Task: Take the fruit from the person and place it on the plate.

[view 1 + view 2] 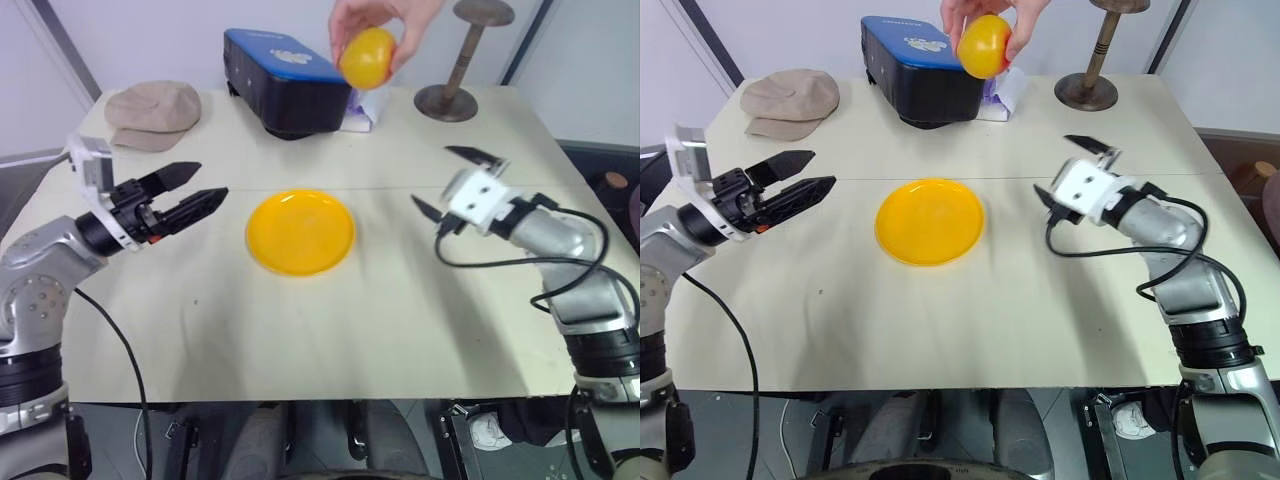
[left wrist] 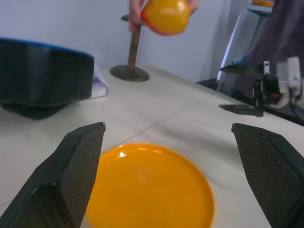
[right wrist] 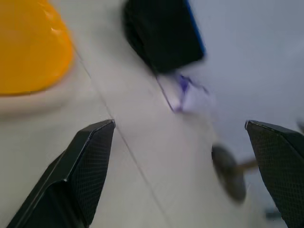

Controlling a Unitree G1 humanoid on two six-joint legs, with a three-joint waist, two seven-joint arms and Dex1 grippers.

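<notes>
A person's hand [image 1: 385, 22] holds the yellow-orange fruit [image 1: 367, 57] in the air above the far side of the table, over a dark blue box. The bright yellow plate [image 1: 300, 231] lies empty at the table's middle. My left gripper [image 1: 205, 187] hovers left of the plate, open, fingers pointing toward it. My right gripper [image 1: 450, 182] hovers right of the plate, open wide and empty, well below and to the right of the fruit. In the left wrist view the fruit [image 2: 166, 15] and the plate [image 2: 149, 187] lie ahead, with the right gripper [image 2: 244, 90] beyond.
A dark blue box [image 1: 285, 80] stands at the back centre with a small white packet [image 1: 362, 112] beside it. A tan cap [image 1: 153, 113] lies back left. A brown stand [image 1: 460, 70] with a round base rises back right. A black cable [image 1: 500, 262] trails from my right wrist.
</notes>
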